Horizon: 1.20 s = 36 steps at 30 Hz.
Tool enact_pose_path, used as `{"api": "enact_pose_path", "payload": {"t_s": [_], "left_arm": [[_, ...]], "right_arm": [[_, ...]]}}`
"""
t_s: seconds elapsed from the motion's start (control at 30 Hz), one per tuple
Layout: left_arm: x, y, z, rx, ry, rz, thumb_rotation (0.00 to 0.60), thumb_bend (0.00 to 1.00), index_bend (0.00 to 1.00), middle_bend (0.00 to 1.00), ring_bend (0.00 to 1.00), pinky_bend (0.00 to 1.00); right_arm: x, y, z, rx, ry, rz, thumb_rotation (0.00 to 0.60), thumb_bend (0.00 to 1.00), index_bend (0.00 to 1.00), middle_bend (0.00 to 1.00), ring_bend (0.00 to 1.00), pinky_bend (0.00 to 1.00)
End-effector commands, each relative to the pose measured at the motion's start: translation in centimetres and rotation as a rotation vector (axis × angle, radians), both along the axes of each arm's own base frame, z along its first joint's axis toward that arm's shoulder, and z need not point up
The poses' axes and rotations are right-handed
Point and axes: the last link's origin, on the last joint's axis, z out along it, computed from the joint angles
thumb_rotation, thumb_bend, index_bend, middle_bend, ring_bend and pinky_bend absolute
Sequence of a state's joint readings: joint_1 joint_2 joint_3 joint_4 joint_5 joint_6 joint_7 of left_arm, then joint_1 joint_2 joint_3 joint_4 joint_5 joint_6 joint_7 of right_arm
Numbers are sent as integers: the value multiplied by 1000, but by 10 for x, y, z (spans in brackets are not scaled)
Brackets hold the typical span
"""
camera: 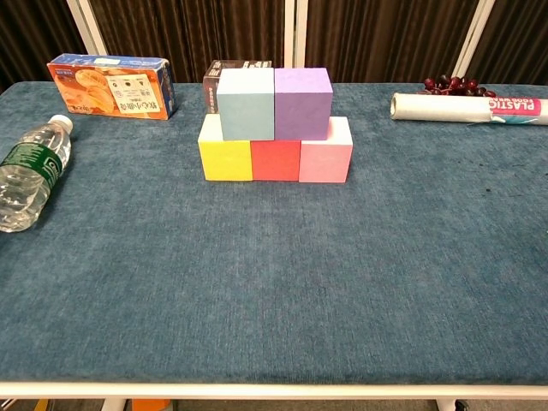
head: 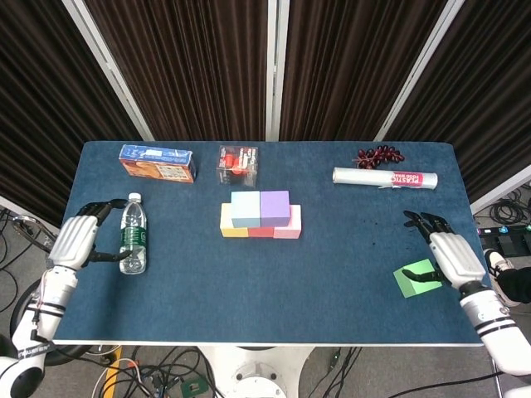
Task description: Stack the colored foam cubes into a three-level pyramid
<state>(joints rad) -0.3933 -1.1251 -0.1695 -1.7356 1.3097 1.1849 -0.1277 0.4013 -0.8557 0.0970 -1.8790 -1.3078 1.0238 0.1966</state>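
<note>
In the middle of the table, a yellow cube (camera: 225, 158), a red cube (camera: 275, 160) and a pink cube (camera: 325, 160) form a row. A light blue cube (camera: 246, 104) and a purple cube (camera: 302, 103) sit on top of them. A green cube (head: 412, 280) lies alone near the table's front right corner. My right hand (head: 444, 253) hovers over its right side with fingers spread and the thumb across the cube; no grip shows. My left hand (head: 77, 240) is open at the left edge, beside the bottle. The chest view shows neither hand.
A water bottle (head: 133, 234) lies on its side at the left. An orange box (head: 157, 162) and a small clear box (head: 237, 164) stand behind the stack. A plastic wrap roll (head: 384, 177) and grapes (head: 379, 155) lie at the back right.
</note>
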Motion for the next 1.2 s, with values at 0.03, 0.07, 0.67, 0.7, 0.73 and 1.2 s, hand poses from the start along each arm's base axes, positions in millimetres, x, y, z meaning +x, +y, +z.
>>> {"api": "enact_pose_path", "payload": {"t_s": [0.03,0.07,0.67,0.7,0.73,1.2], "left_arm": [[2,-2,-2,-11,5,-8,600,54,174,216,185,159],[3,-2,-3,-16,5,-10,600,54,174,216,185,159],[8,-3,-6,-49,-34,-3,600,54,174,216,185,159],[8,-3,-5,-50,-35,-4,600,54,174,216,185,159],[9,-4,-5,-50,-37,-4,600,54,174,216,185,159],[6,-2,-2,-46,-61,12,600,54,174,216,185,159]], "right_arm": [[-21,17,-2,47,50,-15,600,97,0,192,0,0],[-28,21,-3,52,71,-12,600,97,0,191,0,0],[-84,26,-28,119,428,111,600,0,0,139,0,0],[-85,25,-29,124,442,115,600,0,0,139,0,0],[-87,24,-31,129,450,114,600,0,0,140,0,0],[-56,0,-27,127,302,152,600,164,97,373,0,0]]}}
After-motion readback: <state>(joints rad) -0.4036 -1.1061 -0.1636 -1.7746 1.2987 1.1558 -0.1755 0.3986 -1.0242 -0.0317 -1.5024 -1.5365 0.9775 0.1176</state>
